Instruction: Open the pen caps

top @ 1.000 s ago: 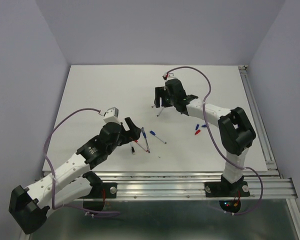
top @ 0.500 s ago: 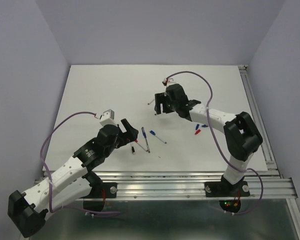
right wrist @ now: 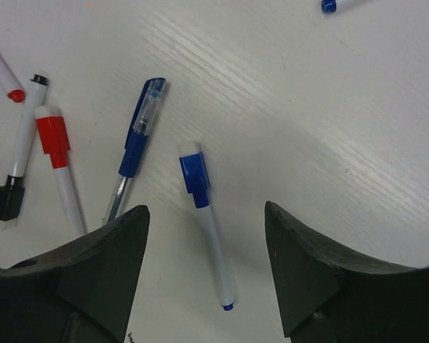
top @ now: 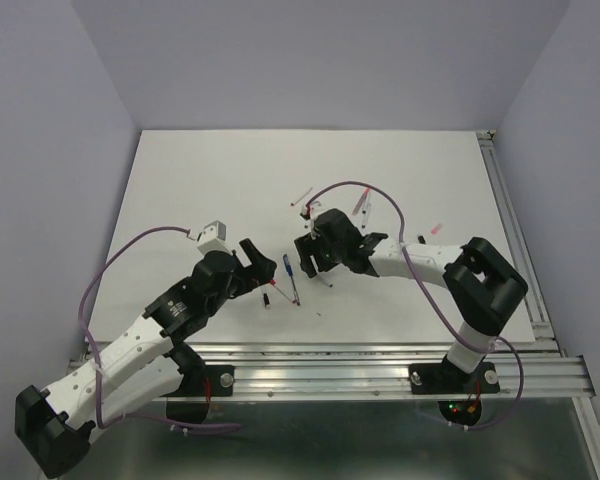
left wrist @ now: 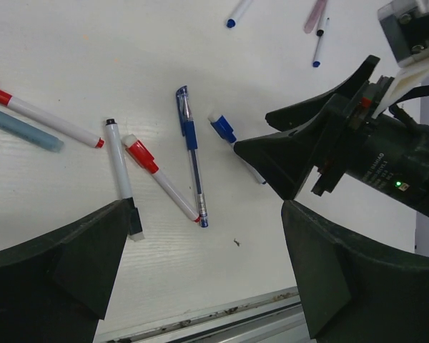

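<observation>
Several pens lie in a cluster on the white table (top: 200, 190). A white pen (right wrist: 218, 250) with a blue cap (right wrist: 194, 175) lies between the fingers of my right gripper (right wrist: 204, 214), which is open and empty just above it. Left of it lie a clear blue pen (right wrist: 139, 132), a pen with a red cap (right wrist: 52, 136) and a pen with a black cap (right wrist: 7, 201). My left gripper (left wrist: 204, 229) is open and empty, close to the near side of the same cluster (top: 285, 285). The left wrist view shows the red cap (left wrist: 139, 155), the blue cap (left wrist: 222, 128) and the black cap (left wrist: 134, 218).
Pink pens (top: 302, 197) (top: 362, 205) (top: 435, 230) lie farther back. The two grippers (top: 263, 262) (top: 308, 258) are close together. The table's metal front rail (top: 360, 350) is on the near side of the pens. A red-tipped pen (left wrist: 46, 123) lies to the left.
My right gripper has swung from the far middle of the table toward the near side and come down over the blue-capped pen. My left gripper has hardly moved.
</observation>
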`<move>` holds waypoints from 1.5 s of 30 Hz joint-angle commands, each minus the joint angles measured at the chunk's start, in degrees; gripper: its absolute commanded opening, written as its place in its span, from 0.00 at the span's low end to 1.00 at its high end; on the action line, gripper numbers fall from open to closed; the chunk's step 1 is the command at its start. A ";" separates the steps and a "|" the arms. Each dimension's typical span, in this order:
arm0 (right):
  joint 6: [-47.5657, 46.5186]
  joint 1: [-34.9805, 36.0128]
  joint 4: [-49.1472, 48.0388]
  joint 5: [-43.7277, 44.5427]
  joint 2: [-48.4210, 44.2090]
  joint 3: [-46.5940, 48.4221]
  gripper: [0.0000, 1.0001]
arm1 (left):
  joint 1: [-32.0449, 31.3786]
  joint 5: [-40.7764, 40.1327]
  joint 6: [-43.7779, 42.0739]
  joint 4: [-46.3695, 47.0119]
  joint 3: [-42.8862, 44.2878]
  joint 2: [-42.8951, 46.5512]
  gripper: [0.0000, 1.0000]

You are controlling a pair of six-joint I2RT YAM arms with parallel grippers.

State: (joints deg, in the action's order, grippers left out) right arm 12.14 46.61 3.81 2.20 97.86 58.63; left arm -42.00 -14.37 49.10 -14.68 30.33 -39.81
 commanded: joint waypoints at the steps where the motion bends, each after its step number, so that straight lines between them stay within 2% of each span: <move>1: -2.30 0.94 0.14 0.79 3.11 -0.01 0.69 | 0.25 -0.13 1.26 -0.62 -1.32 1.23 0.99; 6: -1.16 1.38 -0.03 1.76 4.26 -2.37 0.57 | 0.25 -0.39 1.70 -0.88 -1.67 2.02 0.99; 10: 0.34 2.87 -0.03 3.42 4.00 -5.10 0.36 | 0.25 -0.83 1.70 -0.88 -1.32 1.67 0.99; 13: 2.88 3.66 -0.38 4.57 2.34 -7.73 0.17 | 0.25 -0.75 1.44 -0.53 -0.62 0.97 0.99; 16: 6.49 4.62 -3.35 6.76 -1.44 -10.63 0.07 | 0.25 0.13 1.26 0.61 -0.27 0.26 0.99; 21: 11.14 4.89 -13.11 3.53 -12.15 -20.89 0.01 | 0.16 5.31 0.47 5.96 0.26 -1.76 0.99; 24: 12.81 4.89 -21.37 -2.10 -19.54 -26.44 0.01 | 0.16 9.70 0.38 10.78 -0.18 -3.51 0.99; 25: 13.43 4.81 -24.87 -6.55 -20.95 -27.68 0.01 | 0.08 11.89 0.73 12.11 -0.35 -4.04 0.99; 28: 15.98 4.89 -28.76 -9.83 -25.17 -29.88 0.01 | -0.19 16.19 0.82 16.95 -0.53 -6.59 0.99; 33: 18.35 4.89 -30.00 -12.83 -28.96 -30.59 0.01 | -1.77 17.36 1.79 21.52 0.52 -11.07 0.96; 38: 20.29 4.81 -32.11 -13.44 -29.40 -30.86 0.01 | -4.23 16.66 2.23 23.46 1.93 -14.76 0.80; 42: 21.87 4.81 -35.89 -16.08 -28.79 -31.56 0.01 | -4.85 16.83 2.67 25.13 2.28 -16.61 0.61; 45: 22.66 4.89 -37.03 -17.40 -28.43 -31.65 0.01 | -5.11 16.74 2.93 25.84 2.28 -17.58 0.52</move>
State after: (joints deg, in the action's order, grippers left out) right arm 32.95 51.07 -26.55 -12.21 69.65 28.88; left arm -46.57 2.07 51.79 7.01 29.98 -56.88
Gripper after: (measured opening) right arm 0.102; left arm 0.572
